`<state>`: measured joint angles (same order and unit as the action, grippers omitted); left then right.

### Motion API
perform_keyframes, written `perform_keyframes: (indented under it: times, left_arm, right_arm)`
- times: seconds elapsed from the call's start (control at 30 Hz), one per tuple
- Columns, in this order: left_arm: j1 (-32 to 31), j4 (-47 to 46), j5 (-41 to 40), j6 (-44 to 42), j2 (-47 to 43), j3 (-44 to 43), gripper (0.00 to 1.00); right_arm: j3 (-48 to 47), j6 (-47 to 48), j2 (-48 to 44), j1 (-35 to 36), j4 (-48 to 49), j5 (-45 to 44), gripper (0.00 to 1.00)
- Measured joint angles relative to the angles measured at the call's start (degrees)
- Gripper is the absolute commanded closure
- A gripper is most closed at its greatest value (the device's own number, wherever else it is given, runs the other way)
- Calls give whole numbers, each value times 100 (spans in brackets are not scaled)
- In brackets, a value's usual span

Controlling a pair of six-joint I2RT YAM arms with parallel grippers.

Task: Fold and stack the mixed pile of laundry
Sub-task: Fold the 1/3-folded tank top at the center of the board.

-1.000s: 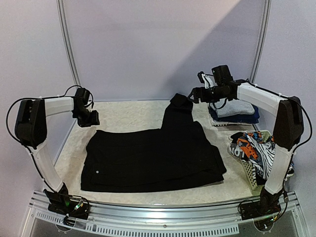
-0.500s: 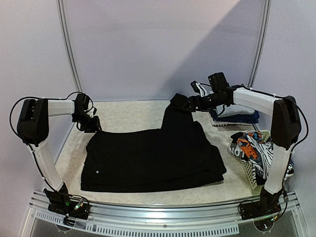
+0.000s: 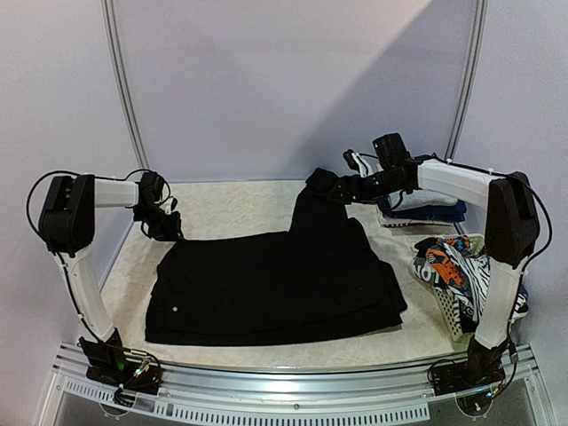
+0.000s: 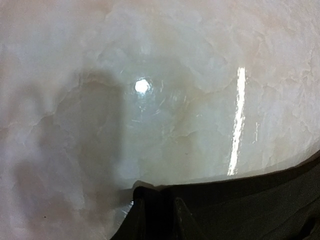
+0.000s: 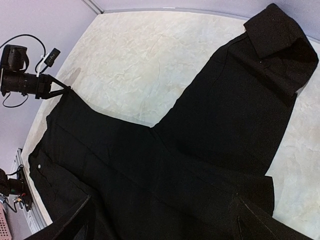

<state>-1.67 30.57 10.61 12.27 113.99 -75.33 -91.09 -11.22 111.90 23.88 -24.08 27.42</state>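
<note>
Black garment (image 3: 275, 280) lies spread flat at centre of table (image 3: 226, 209). One long part reaches toward the far edge, its end turned over.

L gripper (image 3: 166, 229) sits at garment's far-left corner. L wrist view: own fingers close together at garment's edge, at bottom centre, cut off by frame. Cannot tell if jaws are yet nipped on the corner.

R gripper (image 3: 335, 187) hovers at the turned-over far end. R wrist view: fingers (image 5: 77, 222) wide apart at the two bottom corners, nothing held, garment below.

Folded stack (image 3: 426, 197), grey on navy, far right, partly hidden by R arm. Basket (image 3: 451, 315) near right, partly behind R arm, holds printed and striped pieces (image 3: 454, 266). Print too small to read.

Small pale dot (image 3: 175, 310) on garment, near-left. Button or rivet, unclear.
</note>
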Motion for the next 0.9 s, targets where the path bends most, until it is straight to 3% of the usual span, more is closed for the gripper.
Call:
perform_keyframes:
  times: [0.07,0.1,0.37,0.6,0.9]
  left_arm:
    - [0,7,20,11,15,-7,99]
    - [2,11,31,7,15,-13,100]
    - [-20,-26,70,57,0,-28,100]
    - [-74,-310,-79,155,-372,363,100]
    - [-125,-505,-210,188,-514,544,100]
  right_arm:
    - [0,0,0,0,-9,-57,6]
    - [0,0,0,0,-17,-81,6]
    - [-59,-76,133,2,-107,-640,7]
    - [-949,-369,918,0,-704,-1773,13]
    - [-1744,-393,1880,0,-1287,-2094,16]
